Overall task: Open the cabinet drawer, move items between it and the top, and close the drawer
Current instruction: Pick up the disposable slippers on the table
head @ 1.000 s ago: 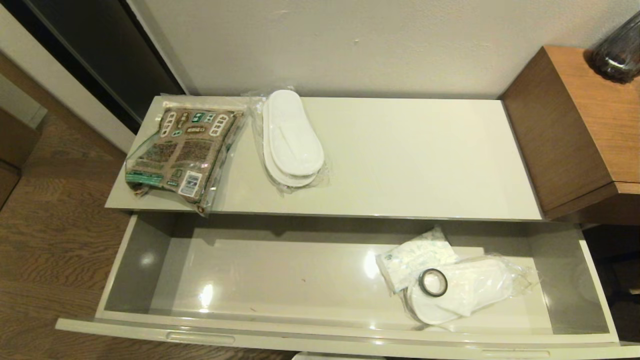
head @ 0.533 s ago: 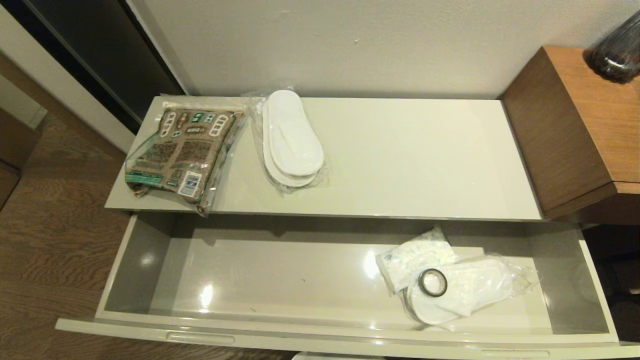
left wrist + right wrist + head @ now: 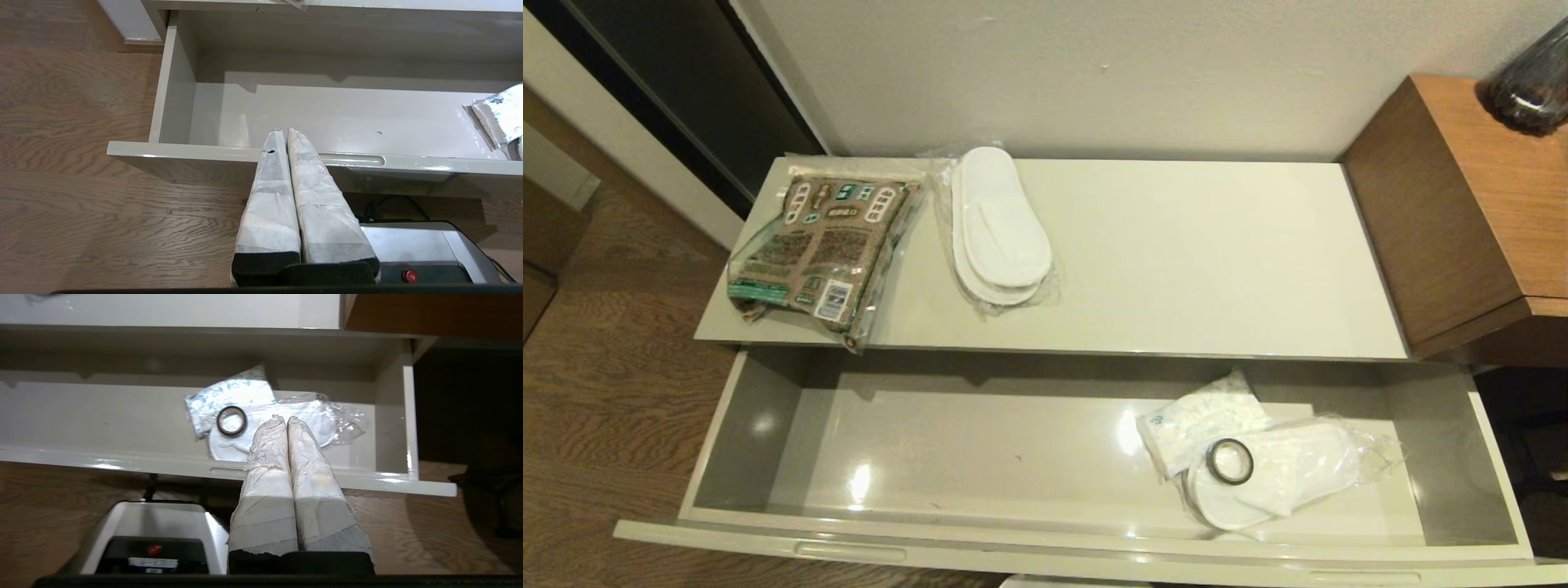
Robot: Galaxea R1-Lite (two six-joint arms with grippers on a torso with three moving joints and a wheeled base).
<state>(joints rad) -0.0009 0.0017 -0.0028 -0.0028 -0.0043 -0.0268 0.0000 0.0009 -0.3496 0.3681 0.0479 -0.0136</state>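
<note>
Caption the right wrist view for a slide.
Shut right gripper outside the open drawer, which holds slippers, tape roll and sachet.

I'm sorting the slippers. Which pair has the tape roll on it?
The slipper pair in the drawer, at its right end: the black tape roll lies on it. The pair on the top has nothing on it.

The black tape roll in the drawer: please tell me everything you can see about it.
The black tape roll is a small dark ring with an open centre. It lies flat on a clear-wrapped pair of white slippers, near their toe end, in the right part of the open drawer. A white crinkled sachet lies just beside it. No gripper touches it.
</note>
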